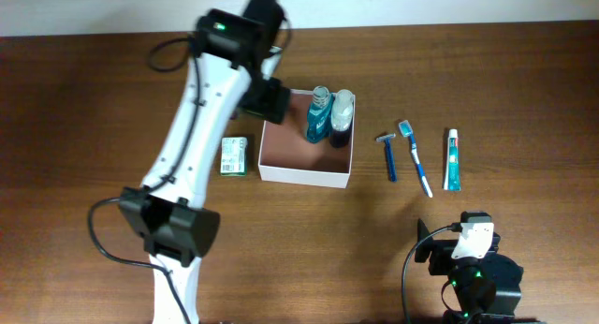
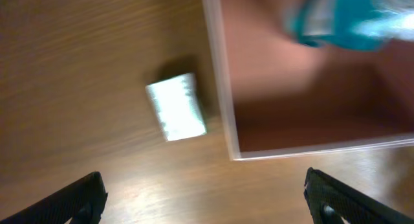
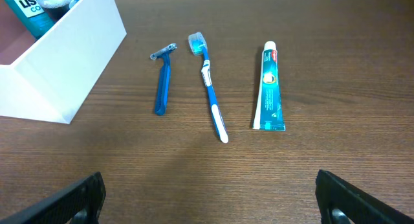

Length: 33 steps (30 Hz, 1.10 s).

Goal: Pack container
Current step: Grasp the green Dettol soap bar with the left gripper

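The square, shallow white box with a pinkish-brown inside sits mid-worktop, and a teal mouthwash bottle and a dark bottle with a clear cap stand upright at its far wall. The left arm hangs over the box's left side with its jaws wide apart and empty. The right arm sits at the near edge, its jaws likewise spread and holding nothing. The main hazard lies on the left: the small green-white carton rests just beside the thin left wall, so a finger coming down for it could land on that wall, shove the light box and topple the two bottles. The left wrist view is blurred, which makes aim harder to judge. On the right, the blue razor, the blue-and-white toothbrush and the white-and-teal toothpaste tube lie flat and close together. A low grasp may scrape the worktop, slip off a slim handle or nudge its neighbour askew.
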Each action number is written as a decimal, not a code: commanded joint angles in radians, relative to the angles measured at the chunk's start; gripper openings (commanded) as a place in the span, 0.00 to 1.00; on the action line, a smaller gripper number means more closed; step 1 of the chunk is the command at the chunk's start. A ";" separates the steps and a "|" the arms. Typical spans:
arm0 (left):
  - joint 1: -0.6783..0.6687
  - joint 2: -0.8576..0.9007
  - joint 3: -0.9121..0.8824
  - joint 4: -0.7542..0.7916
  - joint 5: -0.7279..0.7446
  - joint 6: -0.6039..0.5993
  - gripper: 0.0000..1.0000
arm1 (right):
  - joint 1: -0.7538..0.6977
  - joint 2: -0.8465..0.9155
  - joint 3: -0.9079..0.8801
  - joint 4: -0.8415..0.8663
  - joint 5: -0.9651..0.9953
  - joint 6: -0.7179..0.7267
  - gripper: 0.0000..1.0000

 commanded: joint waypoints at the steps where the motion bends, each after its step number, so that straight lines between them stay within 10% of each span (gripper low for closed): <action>1: 0.091 -0.010 -0.024 -0.004 -0.058 -0.003 0.99 | -0.006 -0.008 -0.006 0.000 -0.010 0.005 0.99; 28: 0.204 -0.002 -0.869 0.678 0.164 0.028 0.94 | -0.006 -0.008 -0.006 0.000 -0.010 0.005 0.99; 33: 0.198 -0.002 -0.881 0.678 0.164 0.028 0.75 | -0.006 -0.008 -0.006 0.000 -0.010 0.005 0.99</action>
